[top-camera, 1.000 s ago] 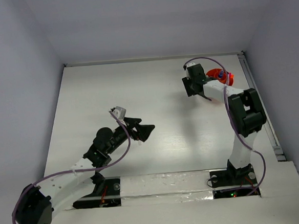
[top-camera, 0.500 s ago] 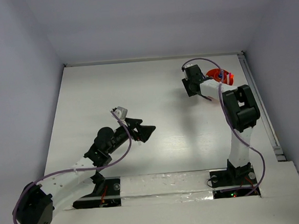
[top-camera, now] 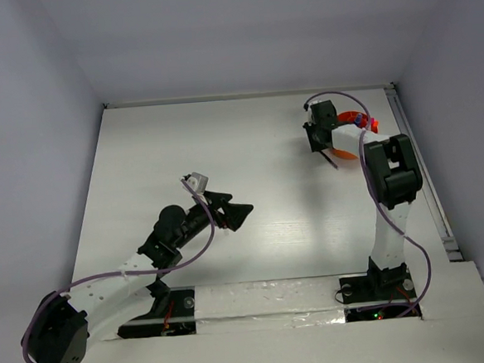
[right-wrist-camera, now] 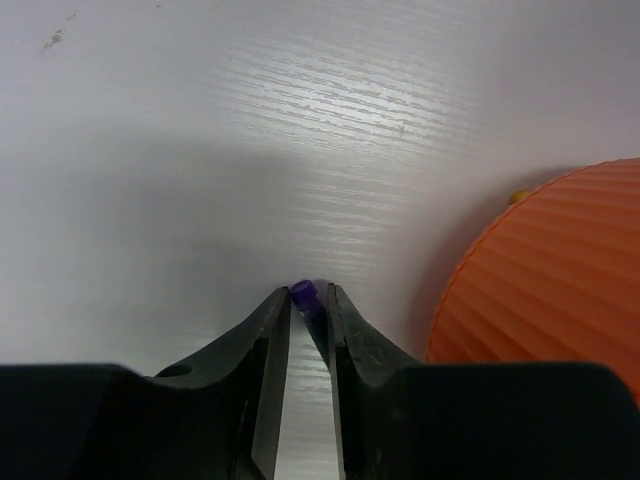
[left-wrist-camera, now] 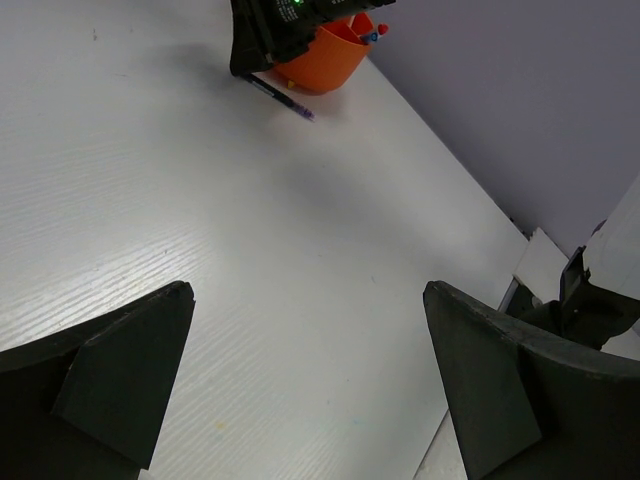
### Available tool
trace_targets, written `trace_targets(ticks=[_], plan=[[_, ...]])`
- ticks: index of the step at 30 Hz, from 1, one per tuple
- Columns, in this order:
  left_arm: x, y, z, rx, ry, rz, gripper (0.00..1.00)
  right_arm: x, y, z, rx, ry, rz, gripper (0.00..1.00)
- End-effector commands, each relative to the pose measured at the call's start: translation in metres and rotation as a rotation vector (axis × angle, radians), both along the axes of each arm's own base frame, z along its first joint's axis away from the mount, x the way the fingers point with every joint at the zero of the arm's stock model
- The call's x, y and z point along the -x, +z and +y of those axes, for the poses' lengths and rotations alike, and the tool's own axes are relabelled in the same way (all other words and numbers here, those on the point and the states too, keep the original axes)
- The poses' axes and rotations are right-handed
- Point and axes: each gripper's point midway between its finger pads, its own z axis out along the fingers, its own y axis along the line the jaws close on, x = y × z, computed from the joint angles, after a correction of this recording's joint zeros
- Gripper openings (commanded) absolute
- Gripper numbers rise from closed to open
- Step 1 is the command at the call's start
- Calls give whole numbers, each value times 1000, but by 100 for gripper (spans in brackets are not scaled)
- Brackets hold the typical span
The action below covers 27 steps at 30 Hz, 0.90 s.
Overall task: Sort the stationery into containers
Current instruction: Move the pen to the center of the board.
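Note:
A dark pen (right-wrist-camera: pixel 305 292) with a purple end lies on the white table beside the orange ribbed cup (right-wrist-camera: pixel 545 270). My right gripper (right-wrist-camera: pixel 307 298) has its fingers on both sides of that end, still closing on it. From above, the right gripper (top-camera: pixel 326 145) sits just left of the cup (top-camera: pixel 354 120), and the pen (top-camera: pixel 333 159) pokes out below it. Blue and red pieces (left-wrist-camera: pixel 373 34) stick out of the cup (left-wrist-camera: pixel 325 60); the pen (left-wrist-camera: pixel 281 97) lies at its foot. My left gripper (top-camera: pixel 232 209) hovers open over mid-table, holding nothing (left-wrist-camera: pixel 305 380).
A metal rail (top-camera: pixel 416 157) runs along the table's right edge, close behind the cup. Grey walls close in the table on the left, back and right. Purple cables loop off both arms.
My right gripper has shifted a little to the right toward the cup, and its jaws have narrowed around the pen. The left arm has hardly moved.

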Motion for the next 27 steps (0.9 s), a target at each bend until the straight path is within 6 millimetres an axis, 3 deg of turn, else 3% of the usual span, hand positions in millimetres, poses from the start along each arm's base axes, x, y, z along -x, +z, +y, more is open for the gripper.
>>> trace_targets(ticks=[1, 8, 13, 16, 17, 21, 27], plan=[[1, 12, -1, 41, -13, -40, 99, 17, -1, 16, -87, 26, 59, 26], [-1, 11, 1, 35, 7, -41, 99, 35, 17, 41, -242, 56, 86, 14], [-1, 10, 1, 29, 2, -38, 99, 60, 27, 82, -285, 153, 109, 10], [-1, 8, 0, 27, 2, -36, 98, 81, 25, 123, -325, 289, 147, 8], [-2, 8, 0, 24, 2, -35, 98, 96, 24, 147, -347, 372, 171, 8], [-4, 2, -2, 2, 0, -23, 98, 130, 21, 187, -349, 556, 207, 8], [-6, -1, 5, -8, 38, -16, 95, 157, 17, 205, -387, 637, 229, 11]])
